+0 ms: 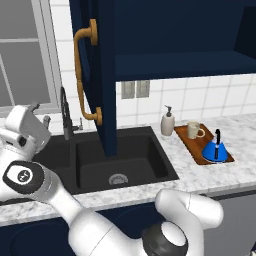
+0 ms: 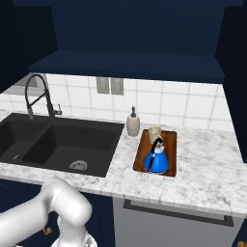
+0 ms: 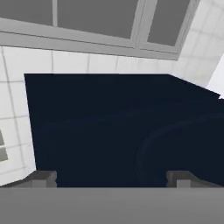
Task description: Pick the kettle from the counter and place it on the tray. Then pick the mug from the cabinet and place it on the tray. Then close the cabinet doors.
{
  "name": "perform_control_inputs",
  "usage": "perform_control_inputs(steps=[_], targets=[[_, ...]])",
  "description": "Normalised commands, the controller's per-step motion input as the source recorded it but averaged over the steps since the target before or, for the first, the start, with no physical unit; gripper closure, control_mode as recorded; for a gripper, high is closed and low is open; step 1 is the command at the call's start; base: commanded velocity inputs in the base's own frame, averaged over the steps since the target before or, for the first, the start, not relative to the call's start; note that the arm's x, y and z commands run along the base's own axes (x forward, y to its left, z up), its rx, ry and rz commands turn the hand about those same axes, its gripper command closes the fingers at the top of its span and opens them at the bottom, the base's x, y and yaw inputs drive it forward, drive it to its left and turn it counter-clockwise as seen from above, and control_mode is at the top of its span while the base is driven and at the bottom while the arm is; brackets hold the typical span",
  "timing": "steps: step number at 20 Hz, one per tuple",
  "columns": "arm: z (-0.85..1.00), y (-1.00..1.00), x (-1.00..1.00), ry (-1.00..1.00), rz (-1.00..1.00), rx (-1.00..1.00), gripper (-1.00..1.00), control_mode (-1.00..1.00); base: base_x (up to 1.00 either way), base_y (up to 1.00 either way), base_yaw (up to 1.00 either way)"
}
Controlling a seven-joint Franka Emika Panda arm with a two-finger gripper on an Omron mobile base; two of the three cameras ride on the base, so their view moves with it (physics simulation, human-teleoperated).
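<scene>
kettle (image 1: 215, 149) and mug (image 1: 194, 130) sitting on tray (image 1: 185, 136), right of frame: both placements done | cabinet doors (image 1: 102, 75) hanging open, upper centre (closing remains) | gripper (image 3: 111, 178) facing door panel, fingers spread wide, holding nothing

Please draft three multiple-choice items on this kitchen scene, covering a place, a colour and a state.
1. Where does the mug stand?
A. on the tray
B. in the sink
C. on the cabinet shelf

2. What colour is the kettle?
A. red
B. bright blue
C. green

3. How is the left cabinet door?
A. shut
B. missing
C. swung open

Answers:
1 A, the mug sits on the wooden board behind the kettle.
2 B, its cone-shaped body is blue with a black handle.
3 C, it juts out over the sink, showing its brass handle.
</scene>
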Motion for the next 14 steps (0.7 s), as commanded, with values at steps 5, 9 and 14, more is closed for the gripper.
perform_control_inputs(steps=[5,9,14], targets=[[0.4,-0.48,0.18,0.2,0.0,0.0,-1.0,-1.0,0.0,0.0,0.0],[0.14,-0.63,0.03,0.08,0.01,0.01,-1.0,-1.0,0.0,0.0,0.0],[0.19,-0.69,0.14,0.09,0.02,0.1,-1.0,-1.0,0.0,0.0,0.0]])
